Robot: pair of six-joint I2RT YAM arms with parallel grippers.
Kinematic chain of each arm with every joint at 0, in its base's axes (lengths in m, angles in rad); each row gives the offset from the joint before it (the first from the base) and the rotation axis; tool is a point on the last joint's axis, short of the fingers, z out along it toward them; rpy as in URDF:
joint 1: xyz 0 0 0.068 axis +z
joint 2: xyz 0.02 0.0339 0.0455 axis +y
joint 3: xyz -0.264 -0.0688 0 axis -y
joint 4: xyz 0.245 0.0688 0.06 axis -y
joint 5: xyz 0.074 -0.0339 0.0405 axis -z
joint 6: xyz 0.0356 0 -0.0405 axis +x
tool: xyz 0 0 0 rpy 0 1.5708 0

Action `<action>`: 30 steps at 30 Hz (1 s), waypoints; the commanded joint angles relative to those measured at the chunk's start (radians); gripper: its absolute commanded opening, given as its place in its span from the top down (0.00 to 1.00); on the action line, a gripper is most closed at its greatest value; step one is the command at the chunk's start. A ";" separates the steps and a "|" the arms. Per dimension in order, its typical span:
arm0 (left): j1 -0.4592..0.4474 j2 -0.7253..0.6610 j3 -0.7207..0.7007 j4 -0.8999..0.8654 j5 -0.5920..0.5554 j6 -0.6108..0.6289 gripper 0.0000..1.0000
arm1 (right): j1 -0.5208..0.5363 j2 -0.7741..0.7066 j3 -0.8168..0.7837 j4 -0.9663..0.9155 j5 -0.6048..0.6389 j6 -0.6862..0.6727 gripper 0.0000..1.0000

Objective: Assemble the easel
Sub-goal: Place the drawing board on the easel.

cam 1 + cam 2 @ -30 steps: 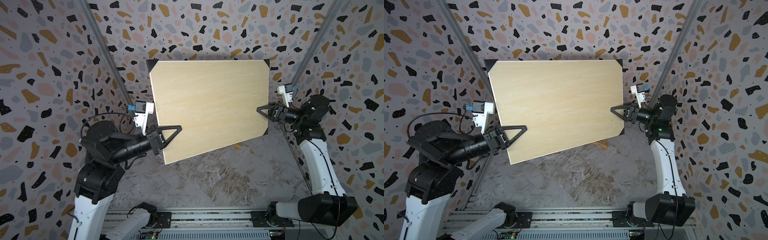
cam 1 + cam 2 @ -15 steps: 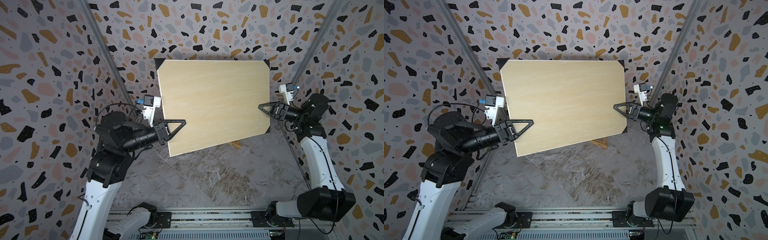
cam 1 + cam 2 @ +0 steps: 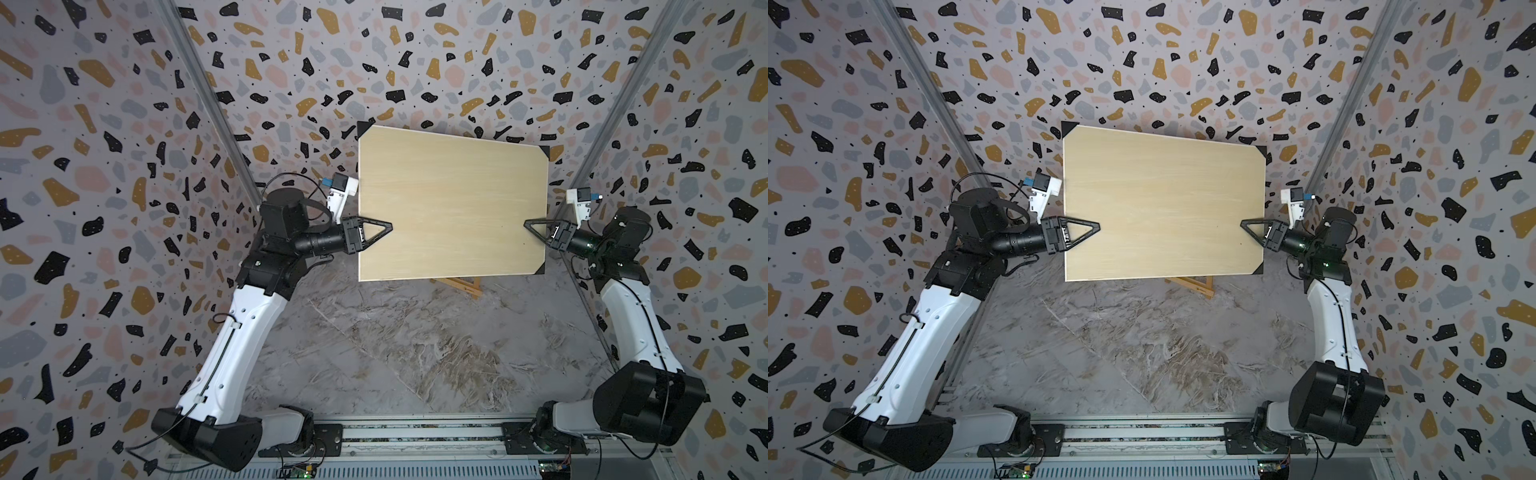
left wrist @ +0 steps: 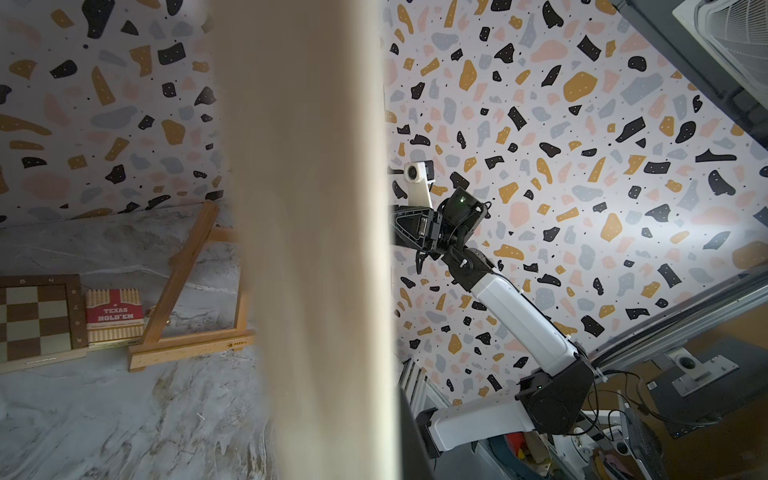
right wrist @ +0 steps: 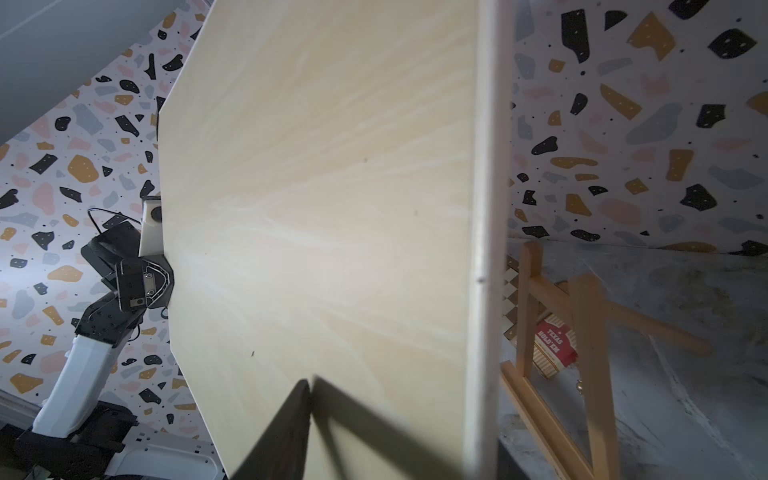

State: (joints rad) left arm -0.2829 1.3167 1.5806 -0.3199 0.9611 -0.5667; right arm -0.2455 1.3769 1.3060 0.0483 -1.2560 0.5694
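Pale board (image 3: 453, 208) aloft between my two pincers, easel (image 3: 465, 286) on the table (image 3: 395, 353) beneath it.

My left pincer (image 3: 390, 227) is clamped on the board's left edge. My right pincer (image 3: 526, 224) straddles the right edge, though I cannot tell if it grips. The easel sits under the board's right part, near the back wall, beside a red card box (image 4: 114, 316) and a chessboard (image 4: 37, 316).

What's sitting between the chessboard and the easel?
A red card box lies flat on the table between the chessboard and the easel. Only the left wrist view shows this clearly.
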 commanded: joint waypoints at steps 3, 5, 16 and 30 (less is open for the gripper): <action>-0.053 0.063 0.016 0.283 -0.107 0.285 1.00 | 0.058 -0.136 0.020 0.050 0.181 -0.100 0.88; -0.043 0.089 0.009 0.307 -0.125 0.295 1.00 | 0.056 -0.162 0.007 0.056 0.203 -0.113 0.88; -0.029 0.356 0.093 0.504 -0.043 0.305 1.00 | 0.060 -0.266 -0.174 0.150 0.340 -0.112 0.90; -0.043 0.702 0.177 0.876 -0.076 0.257 1.00 | 0.232 -0.277 -0.358 0.244 0.705 -0.354 0.90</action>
State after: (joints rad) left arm -0.1963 2.0083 1.7042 0.2485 1.3483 -0.4934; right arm -0.1642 1.1507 0.9443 0.1696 -0.6460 0.3889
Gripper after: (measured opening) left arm 0.175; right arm 0.518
